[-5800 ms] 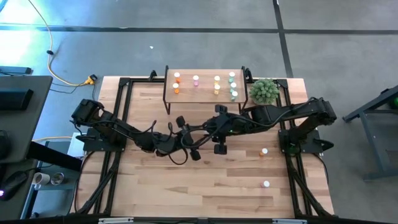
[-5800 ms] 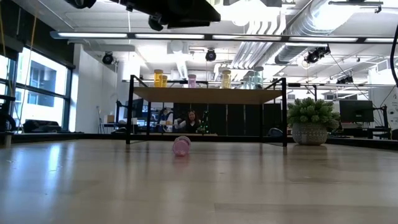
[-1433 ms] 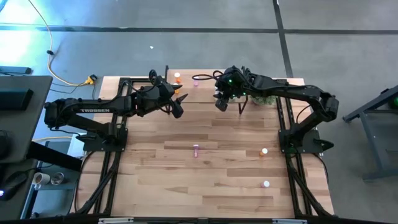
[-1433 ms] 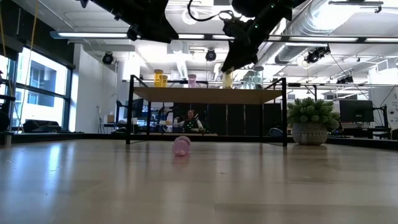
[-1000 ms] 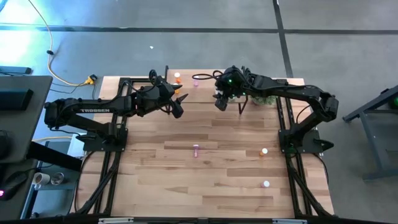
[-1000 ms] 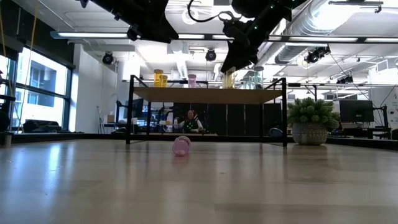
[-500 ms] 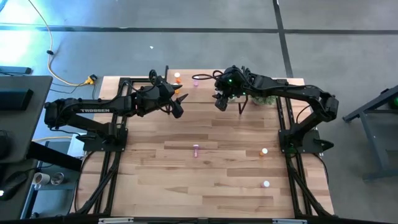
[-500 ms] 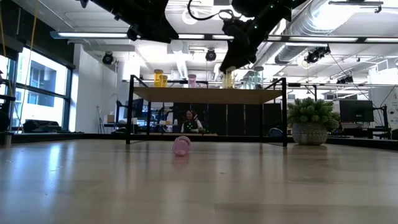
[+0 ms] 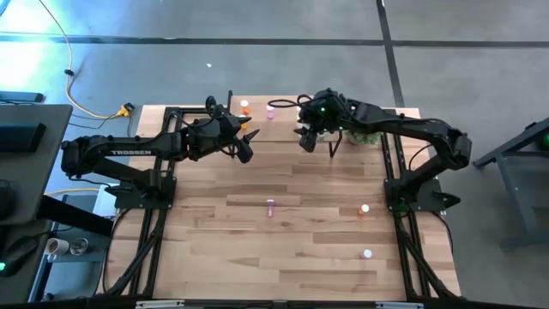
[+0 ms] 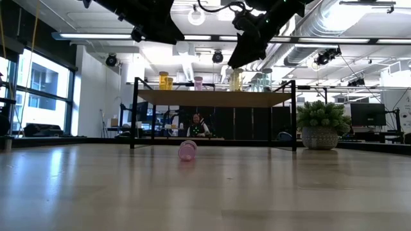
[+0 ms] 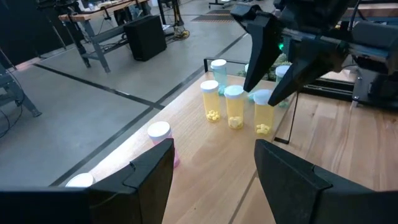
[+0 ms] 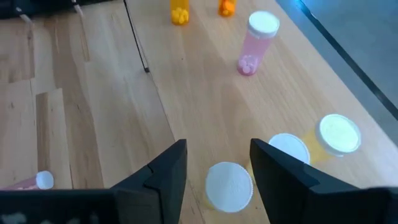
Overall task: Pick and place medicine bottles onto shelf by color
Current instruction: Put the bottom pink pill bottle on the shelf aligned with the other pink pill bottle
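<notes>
Left gripper hovers upper left, jaws wide, empty; the shelf spans top centre; right gripper hangs parted over the just-placed yellow bottle; best lift straight up, clear of neighbouring caps.

The right gripper has lifted slightly off the yellow bottle, its jaws now apart.

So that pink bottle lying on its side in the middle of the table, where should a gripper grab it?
Probably across the middle of the pink bottle's body, coming straight down from above. It lies on its side on the bare table, nothing beside it, so fingers straddling the round body look safer than pinching the white cap end. It may roll, so close squarely.
</notes>
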You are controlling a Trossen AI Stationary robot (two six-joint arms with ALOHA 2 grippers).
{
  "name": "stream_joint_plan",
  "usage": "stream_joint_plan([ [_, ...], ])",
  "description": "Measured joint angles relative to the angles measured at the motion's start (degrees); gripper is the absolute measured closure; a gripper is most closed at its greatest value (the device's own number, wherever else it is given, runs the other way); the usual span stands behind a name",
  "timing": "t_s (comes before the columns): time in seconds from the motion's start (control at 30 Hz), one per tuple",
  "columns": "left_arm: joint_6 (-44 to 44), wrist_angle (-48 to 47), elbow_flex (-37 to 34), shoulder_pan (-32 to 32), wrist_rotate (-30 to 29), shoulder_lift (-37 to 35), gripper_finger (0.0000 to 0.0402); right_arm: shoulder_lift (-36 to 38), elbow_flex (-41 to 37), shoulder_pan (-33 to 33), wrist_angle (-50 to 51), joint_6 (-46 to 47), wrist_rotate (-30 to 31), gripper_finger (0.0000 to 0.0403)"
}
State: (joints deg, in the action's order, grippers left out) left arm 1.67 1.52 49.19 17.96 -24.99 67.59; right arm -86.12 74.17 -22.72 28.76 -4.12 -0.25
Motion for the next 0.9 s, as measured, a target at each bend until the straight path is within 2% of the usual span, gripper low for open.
stream_joint_plan([
  [0.3,0.0,0.0,0.0,0.0,0.0,0.0,0.019,4.2,0.0,3.2,0.7,0.6,0.0,0.0238],
  [0.47,0.0,0.0,0.0,0.0,0.0,0.0,0.019,7.7,0.0,6.0,4.5,3.5,0.0,0.0238],
  [0.63,0.0,0.0,0.0,-0.4,1.4,0.0,0.019,9.3,0.0,10.6,11.2,4.5,0.0,0.0238],
  [0.77,1.2,-0.1,0.0,-1.2,1.9,0.0,0.019,9.3,0.0,15.4,16.7,9.1,0.1,0.0238],
  [0.9,2.0,-0.1,0.0,-1.9,1.9,0.0,0.019,9.2,0.0,21.1,19.1,13.7,3.2,0.0238],
])
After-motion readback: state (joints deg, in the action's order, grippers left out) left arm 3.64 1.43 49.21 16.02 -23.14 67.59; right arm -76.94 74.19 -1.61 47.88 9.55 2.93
